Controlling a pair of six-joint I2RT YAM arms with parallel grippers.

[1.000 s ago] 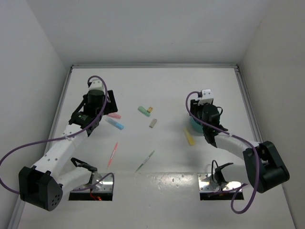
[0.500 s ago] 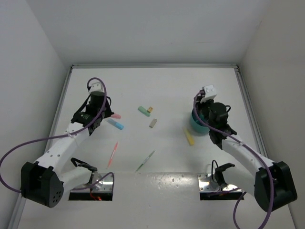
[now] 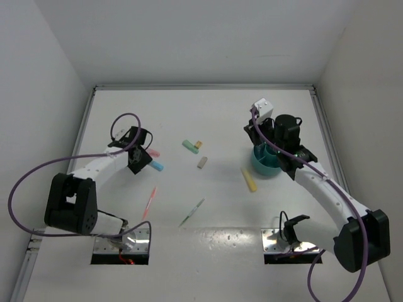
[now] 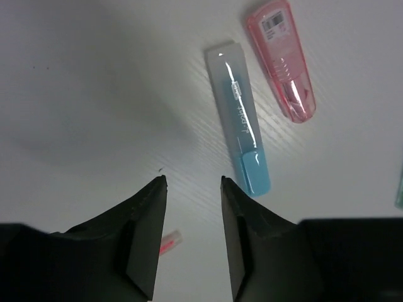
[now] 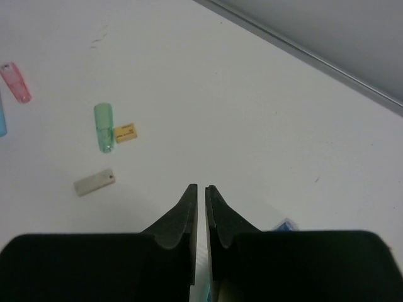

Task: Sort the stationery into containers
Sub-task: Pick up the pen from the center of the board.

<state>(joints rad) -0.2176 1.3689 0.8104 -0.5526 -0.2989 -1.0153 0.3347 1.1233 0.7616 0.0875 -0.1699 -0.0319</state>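
Observation:
My left gripper (image 3: pixel 138 162) hangs open just left of the light blue marker (image 3: pixel 155 165) and the pink marker (image 3: pixel 151 153). In the left wrist view its jaws (image 4: pixel 192 182) stand apart over bare table, with the blue marker (image 4: pixel 239 135) and pink marker (image 4: pixel 281 60) just beyond the right finger. My right gripper (image 3: pixel 257 139) hovers at the far left rim of the teal cup (image 3: pixel 267 165); its jaws (image 5: pixel 201 187) are almost together, with nothing between them. A green marker (image 3: pixel 190 146), yellow eraser (image 3: pixel 198 145), grey eraser (image 3: pixel 202 162), yellow marker (image 3: pixel 249 180), pink pen (image 3: pixel 149 202) and green pen (image 3: pixel 192 212) lie on the table.
White walls close the table at the back and both sides, with a metal rail (image 3: pixel 201 87) along the far edge. Two metal base plates (image 3: pixel 280 242) sit at the near edge. A blue tip (image 5: pixel 283 225) peeks beside my right fingers.
My left arm folded back and lowered, and its gripper now faces the blue and pink markers. My right gripper rose, tilted up and closed.

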